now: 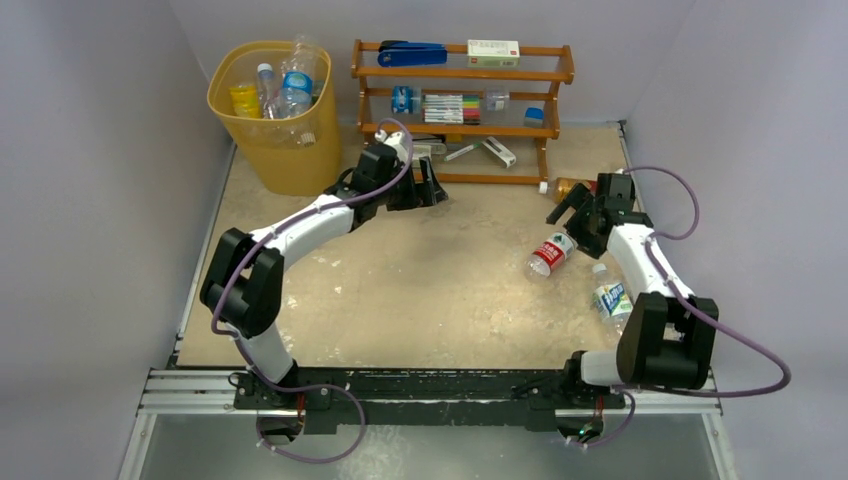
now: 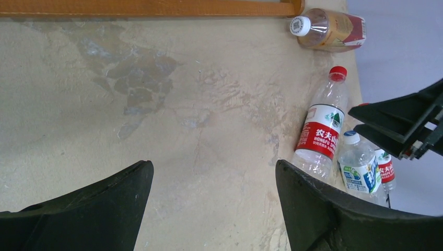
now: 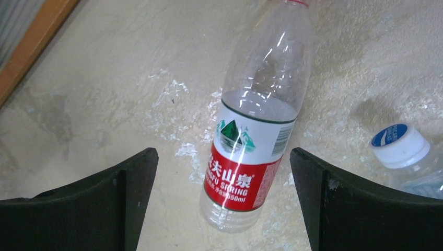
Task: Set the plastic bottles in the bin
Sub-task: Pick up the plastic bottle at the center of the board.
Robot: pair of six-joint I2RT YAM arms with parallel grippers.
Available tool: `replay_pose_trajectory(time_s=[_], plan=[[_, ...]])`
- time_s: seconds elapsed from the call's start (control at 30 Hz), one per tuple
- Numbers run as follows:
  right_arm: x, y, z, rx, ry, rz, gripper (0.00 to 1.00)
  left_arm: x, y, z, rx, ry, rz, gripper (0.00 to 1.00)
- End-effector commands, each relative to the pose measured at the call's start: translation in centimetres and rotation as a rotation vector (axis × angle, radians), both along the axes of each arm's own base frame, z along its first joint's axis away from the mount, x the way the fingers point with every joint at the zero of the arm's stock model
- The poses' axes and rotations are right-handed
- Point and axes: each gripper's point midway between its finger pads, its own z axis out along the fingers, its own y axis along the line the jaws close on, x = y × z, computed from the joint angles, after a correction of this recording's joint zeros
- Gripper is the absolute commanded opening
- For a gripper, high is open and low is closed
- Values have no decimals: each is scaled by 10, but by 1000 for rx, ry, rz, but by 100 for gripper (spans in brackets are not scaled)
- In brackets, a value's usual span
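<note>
The yellow bin stands at the back left with several plastic bottles inside. A clear red-labelled bottle lies on the table at the right. A blue-labelled bottle lies beside it; the right wrist view shows only its cap and shoulder. A brown bottle rests by the shelf's foot. My right gripper hovers open above the red-labelled bottle, jaws either side of its base. My left gripper is open and empty over bare table.
A wooden three-tier shelf rack with a stapler, boxes and pens stands at the back centre. Grey walls close in on the left, right and back. The right arm's links pass over the blue-labelled bottle's near end.
</note>
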Motion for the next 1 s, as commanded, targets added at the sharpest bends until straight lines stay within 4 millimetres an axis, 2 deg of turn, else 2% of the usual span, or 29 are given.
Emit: replay_pose_trajectory(time_s=[0.0,0.33,0.47,0.53,0.63,0.77,0.83,0.97], plan=[[17,-7,-5,-14,-35,27,100,-5,-6,28,-61,-47,-28,87],[26,-11,-44,3,24,43,99,-7,-10,37,-102,-45,-33,87],[27,-7,-56,21,38,67,94,-10,-15,40,-138,-35,-48,88],[26,-2,-59,39,38,90,88,-14,-24,49,-199,-40,-86,88],[27,6,-58,68,15,134,72,-26,-44,70,-383,-50,-178,88],[26,11,-47,66,-17,189,53,-40,-56,91,-595,-55,-233,88],[30,11,-34,57,-63,197,51,-46,-60,96,-629,-65,-258,88],[28,27,-5,110,-148,259,50,-61,-72,97,-586,-89,-312,88]])
